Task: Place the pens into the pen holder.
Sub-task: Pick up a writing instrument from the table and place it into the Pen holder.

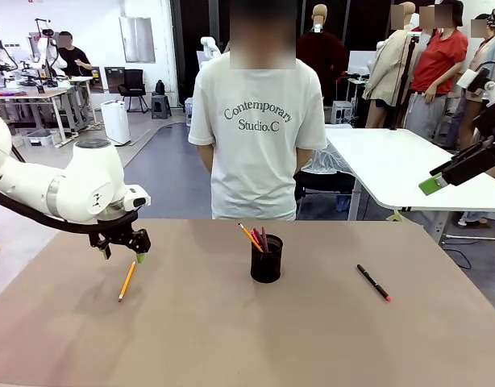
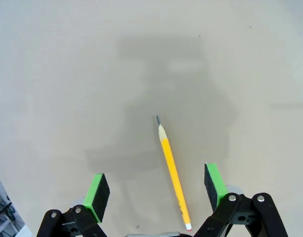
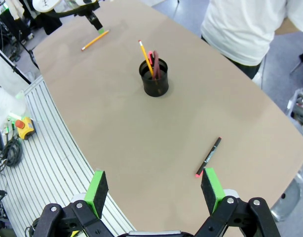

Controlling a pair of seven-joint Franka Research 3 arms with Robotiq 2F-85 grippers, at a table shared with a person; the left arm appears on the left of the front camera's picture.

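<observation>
A tan, matte table (image 1: 231,339) fills the front view, and a person in a white printed T-shirt (image 1: 257,129) stands at its far side, arms down. Near the middle of the table stands a small black wire-mesh cylinder pen holder (image 1: 266,260), upright; a yellow-orange pencil and reddish-brown pens (image 1: 258,239) lean inside it, their ends rising above the rim (how many reddish ones cannot be told). A second yellow-orange pencil with a pale eraser end (image 1: 127,280) lies flat on the table, well to the left of the holder. The left gripper (image 1: 123,255), black with green pads, hangs just above and beyond this pencil, not touching it. In the left wrist view that gripper (image 2: 157,188) has its fingers spread wide and carries nothing; the loose pencil (image 2: 171,168) lies on the table below, between the two pads, its sharpened tip pointing away. Right of the holder, apart from it, a slim black pen with a pink-red tip (image 1: 374,283) lies flat on the table. The right gripper (image 1: 433,184) is raised high at the right edge, well above the table. In the right wrist view its fingers (image 3: 154,190) are likewise spread and empty, looking down on the black pen (image 3: 209,156) and the holder (image 3: 155,79).
</observation>
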